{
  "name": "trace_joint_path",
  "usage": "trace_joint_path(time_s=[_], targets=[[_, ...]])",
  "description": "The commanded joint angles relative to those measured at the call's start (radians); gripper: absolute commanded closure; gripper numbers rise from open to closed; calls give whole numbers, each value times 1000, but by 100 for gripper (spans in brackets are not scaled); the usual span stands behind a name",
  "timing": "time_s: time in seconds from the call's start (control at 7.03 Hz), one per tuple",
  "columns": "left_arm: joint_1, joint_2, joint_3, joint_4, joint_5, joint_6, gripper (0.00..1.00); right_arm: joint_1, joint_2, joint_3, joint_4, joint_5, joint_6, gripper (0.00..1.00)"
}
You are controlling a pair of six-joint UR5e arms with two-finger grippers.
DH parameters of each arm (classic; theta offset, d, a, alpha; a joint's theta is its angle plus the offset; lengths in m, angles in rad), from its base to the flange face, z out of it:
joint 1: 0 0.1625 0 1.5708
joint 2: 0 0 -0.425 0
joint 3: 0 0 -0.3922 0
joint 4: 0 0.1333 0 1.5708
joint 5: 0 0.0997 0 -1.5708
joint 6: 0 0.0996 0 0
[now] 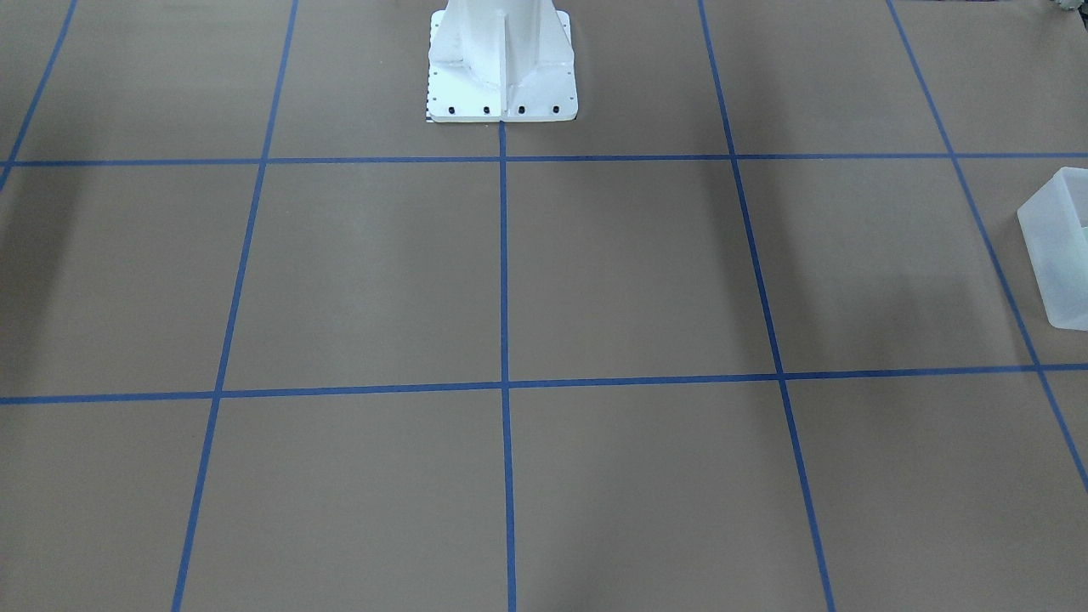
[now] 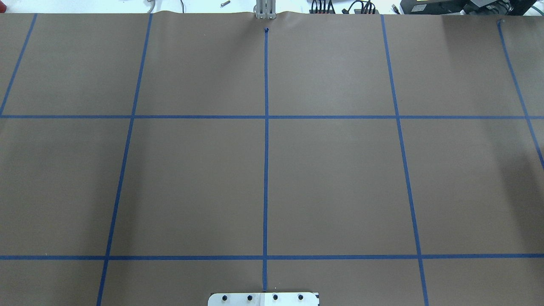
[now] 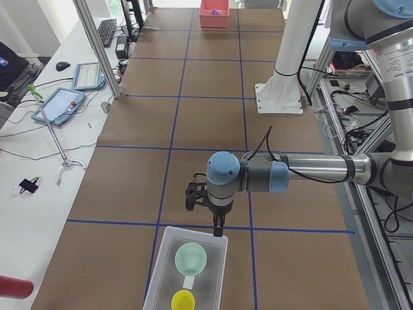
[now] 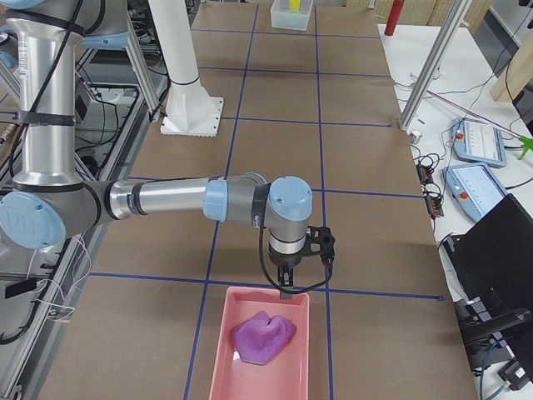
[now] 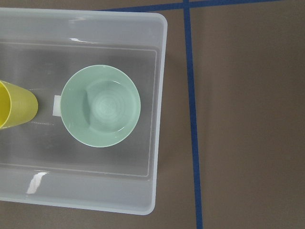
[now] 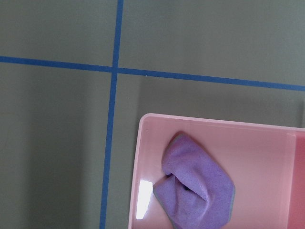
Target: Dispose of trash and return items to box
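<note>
The translucent frosted-white rectangular plastic tub [image 5: 160,119] holds both items. The round pale mint-green bowl [image 5: 101,106] sits upright near one end, and the small yellow plastic tumbler cup [image 5: 14,109] stands at the bowl's 9 o'clock in the left wrist view, apart from it. The left gripper [image 3: 219,228] hangs over the tub's rim. The right gripper [image 4: 286,286] hangs over a pink plastic tray [image 6: 147,162] that holds a crumpled purple cloth [image 6: 195,186]. I cannot tell how far either gripper's fingers are spread, or whether they grip anything.

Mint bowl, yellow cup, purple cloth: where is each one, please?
mint bowl [image 5: 101,106], left wrist view, its inner bottom.
yellow cup [image 5: 20,107], left wrist view, its side wall.
purple cloth [image 6: 200,164], right wrist view, its upper fold.
</note>
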Motion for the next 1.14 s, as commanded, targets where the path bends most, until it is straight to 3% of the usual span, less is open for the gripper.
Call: trace_joint_path(time_s=[0.0, 1.0], targets=[[0, 0, 0, 0, 0, 0, 2, 0, -1, 3, -2, 5, -3, 0], [2, 8, 0, 0, 0, 0, 2, -2, -12, 37, -2, 9, -3, 0]])
